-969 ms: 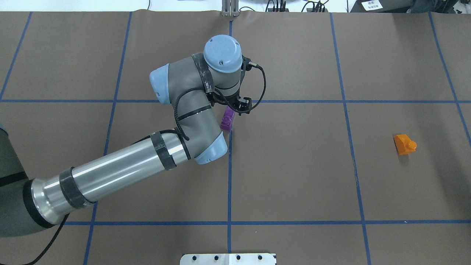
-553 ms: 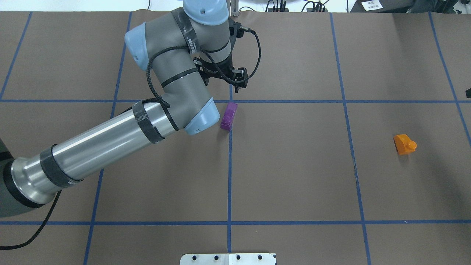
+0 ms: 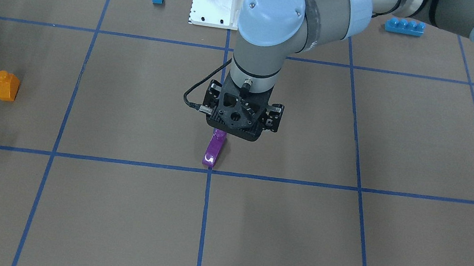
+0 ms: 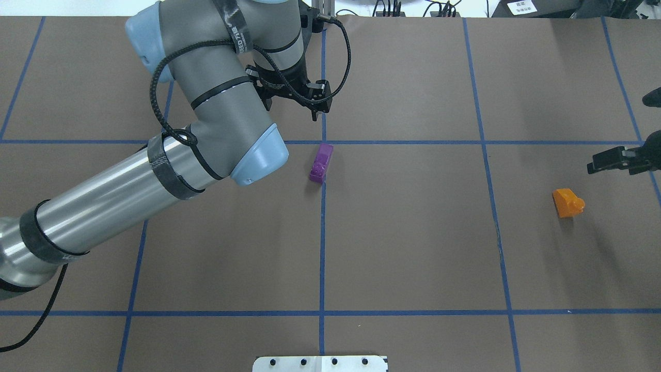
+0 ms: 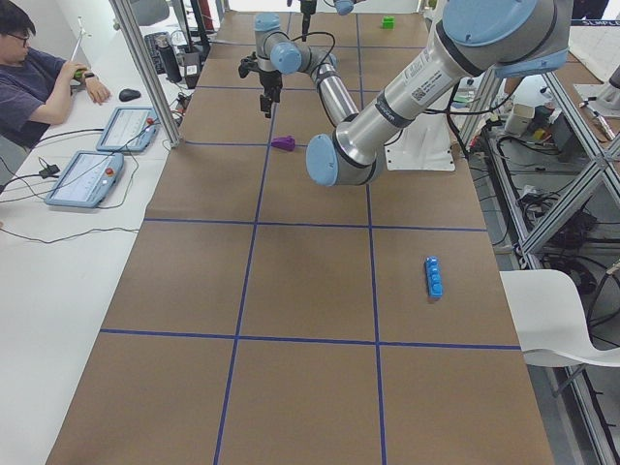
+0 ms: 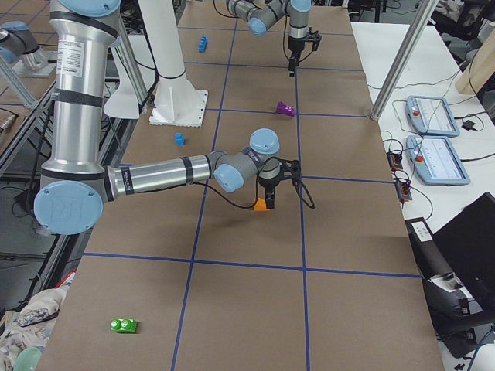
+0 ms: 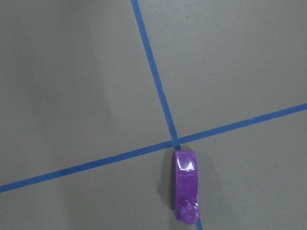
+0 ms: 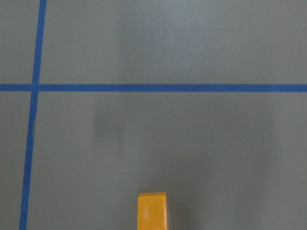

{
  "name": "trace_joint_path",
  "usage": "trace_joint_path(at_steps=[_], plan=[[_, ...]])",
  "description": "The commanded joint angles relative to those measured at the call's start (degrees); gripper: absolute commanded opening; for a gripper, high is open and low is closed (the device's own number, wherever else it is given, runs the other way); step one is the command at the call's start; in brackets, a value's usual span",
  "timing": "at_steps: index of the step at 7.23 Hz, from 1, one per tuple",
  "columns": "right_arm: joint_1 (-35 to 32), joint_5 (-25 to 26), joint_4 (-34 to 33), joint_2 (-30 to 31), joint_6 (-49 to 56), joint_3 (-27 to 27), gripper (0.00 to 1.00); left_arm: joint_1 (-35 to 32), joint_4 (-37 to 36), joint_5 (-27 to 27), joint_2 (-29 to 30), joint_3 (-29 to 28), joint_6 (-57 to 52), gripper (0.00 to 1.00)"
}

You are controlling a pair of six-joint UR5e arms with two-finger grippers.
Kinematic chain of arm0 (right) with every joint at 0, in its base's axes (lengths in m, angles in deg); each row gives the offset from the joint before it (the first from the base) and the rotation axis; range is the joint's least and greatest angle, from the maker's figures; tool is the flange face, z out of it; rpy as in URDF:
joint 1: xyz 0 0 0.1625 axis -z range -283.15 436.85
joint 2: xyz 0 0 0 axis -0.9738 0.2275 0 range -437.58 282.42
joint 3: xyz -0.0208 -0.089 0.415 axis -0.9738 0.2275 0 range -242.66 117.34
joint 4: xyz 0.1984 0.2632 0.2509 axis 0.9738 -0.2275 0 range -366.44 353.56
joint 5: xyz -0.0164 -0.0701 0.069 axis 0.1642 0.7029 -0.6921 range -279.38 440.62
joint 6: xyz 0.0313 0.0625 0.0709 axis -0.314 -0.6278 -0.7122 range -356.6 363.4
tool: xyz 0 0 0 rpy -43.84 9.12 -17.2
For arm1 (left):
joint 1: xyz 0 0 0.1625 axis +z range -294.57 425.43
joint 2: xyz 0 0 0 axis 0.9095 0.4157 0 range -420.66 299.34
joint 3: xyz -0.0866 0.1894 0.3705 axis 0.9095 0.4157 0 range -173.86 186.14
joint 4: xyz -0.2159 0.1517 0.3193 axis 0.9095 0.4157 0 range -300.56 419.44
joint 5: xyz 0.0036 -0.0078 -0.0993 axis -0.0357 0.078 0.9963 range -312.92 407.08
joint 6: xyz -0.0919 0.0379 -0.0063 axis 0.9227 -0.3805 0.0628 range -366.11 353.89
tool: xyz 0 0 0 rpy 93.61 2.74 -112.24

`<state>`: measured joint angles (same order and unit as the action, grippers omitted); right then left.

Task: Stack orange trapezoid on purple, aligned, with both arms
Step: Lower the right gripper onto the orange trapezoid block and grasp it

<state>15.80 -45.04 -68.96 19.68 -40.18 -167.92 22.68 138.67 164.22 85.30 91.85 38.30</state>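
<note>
— Where's the purple brick [image 4: 320,163]?
— On its side on the table [image 4: 413,243], mid-frame in the overhead view, just below a tape crossing [image 4: 323,142]. The left claw [image 4: 314,112] hangs further up, carrying nothing; it's spread open.
— And the orange brick [image 4: 567,202]?
— Far right, also on its side. The right claw [image 4: 601,161] hovers just up-right of it, empty; also spread open.

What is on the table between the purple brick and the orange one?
Nothing: in the overhead view only bare brown table, crossed by one blue tape line, separates the purple brick from the orange brick.
</note>
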Motion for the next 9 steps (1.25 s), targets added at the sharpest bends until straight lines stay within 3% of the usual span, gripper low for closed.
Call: trace_joint_path(at_steps=[1, 7, 9], plan=[[5.23, 1.91, 1.0, -0.92, -3.26, 0.4, 1.0, -0.05, -0.05, -0.25, -1.91, 1.4, -0.02, 1.0], [8.31, 2.01, 1.43, -3.12, -2.83, 7.52, 0.98, 0.39, 0.22, -0.25, -3.49, 1.49, -0.02, 1.0], [8.67, 1.65, 1.35, -3.03, -2.56, 7.52, 0.86, 0.3, 0.22, -0.42, -3.49, 1.49, -0.11, 1.0]])
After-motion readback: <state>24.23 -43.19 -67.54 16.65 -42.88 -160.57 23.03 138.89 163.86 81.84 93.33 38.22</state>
